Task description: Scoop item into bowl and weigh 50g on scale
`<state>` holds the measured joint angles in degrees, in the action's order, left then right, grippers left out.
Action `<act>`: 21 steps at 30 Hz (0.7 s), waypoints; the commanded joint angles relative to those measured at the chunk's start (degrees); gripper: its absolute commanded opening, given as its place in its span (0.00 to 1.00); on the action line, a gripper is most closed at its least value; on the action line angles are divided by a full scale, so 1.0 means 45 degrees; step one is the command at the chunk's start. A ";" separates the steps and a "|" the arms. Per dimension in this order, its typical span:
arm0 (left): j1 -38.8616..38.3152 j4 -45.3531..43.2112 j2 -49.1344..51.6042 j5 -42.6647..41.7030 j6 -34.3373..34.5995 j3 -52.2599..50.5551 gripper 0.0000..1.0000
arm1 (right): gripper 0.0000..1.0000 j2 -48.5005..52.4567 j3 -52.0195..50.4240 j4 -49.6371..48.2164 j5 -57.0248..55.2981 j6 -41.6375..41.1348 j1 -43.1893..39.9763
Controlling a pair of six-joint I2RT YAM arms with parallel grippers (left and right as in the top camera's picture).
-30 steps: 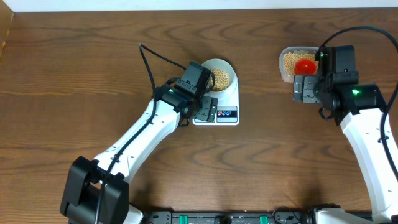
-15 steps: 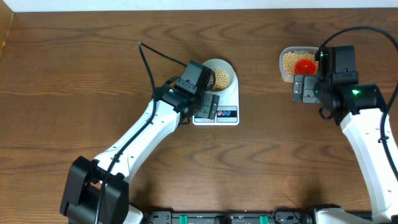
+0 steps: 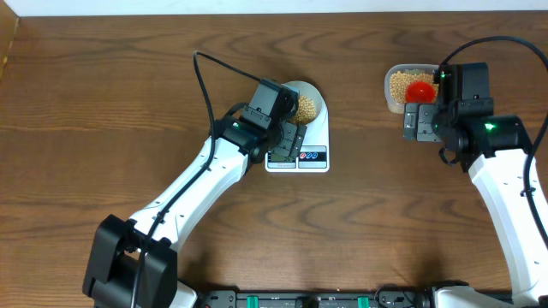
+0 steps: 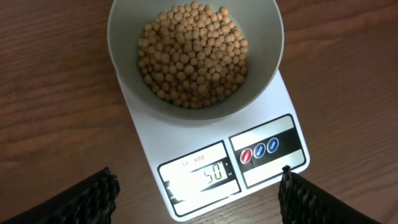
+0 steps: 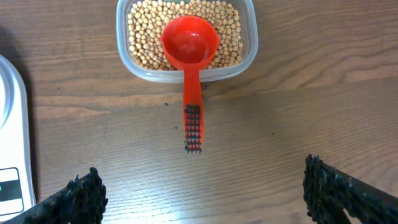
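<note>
The pale bowl [image 4: 124,68] stands on the white scale [image 4: 283,106] and holds a heap of tan beans [image 4: 194,55]. The scale's display [image 4: 199,175] reads 50. In the overhead view the bowl [image 3: 315,92] and scale [image 3: 318,128] sit at mid-table. My left gripper [image 4: 199,193] is open and empty, hovering above the scale's front; it also shows in the overhead view [image 3: 287,141]. My right gripper [image 5: 199,190] is open and empty over bare wood, just in front of a red scoop [image 5: 189,46] resting in the clear tub [image 5: 249,56] of beans [image 5: 143,37].
The clear tub [image 3: 392,96] stands at the back right with the red scoop [image 3: 420,89] in it, its handle pointing toward my right gripper [image 3: 419,121]. The scale's edge [image 5: 15,124] shows at the left of the right wrist view. Brown wooden table [image 3: 103,128] all around.
My left gripper has shifted slightly toward the bowl and rotated a little. The right arm has not moved.
</note>
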<state>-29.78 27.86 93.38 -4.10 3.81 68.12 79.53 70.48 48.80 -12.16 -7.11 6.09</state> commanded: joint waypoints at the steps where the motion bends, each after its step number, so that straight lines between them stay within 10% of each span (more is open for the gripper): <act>1: 0.0015 -0.0029 0.0131 0.0160 -0.0602 -0.0068 0.84 | 0.99 -0.0117 0.0243 0.0024 0.0024 0.0112 0.0053; 21: 0.0131 -0.1384 -0.2701 0.0219 -0.1948 -0.1331 0.84 | 0.99 -0.0112 0.0243 0.0024 0.0024 0.0112 0.0053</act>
<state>-29.74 25.39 86.59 -4.08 -1.87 66.72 79.53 70.48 48.80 -12.16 -7.11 6.09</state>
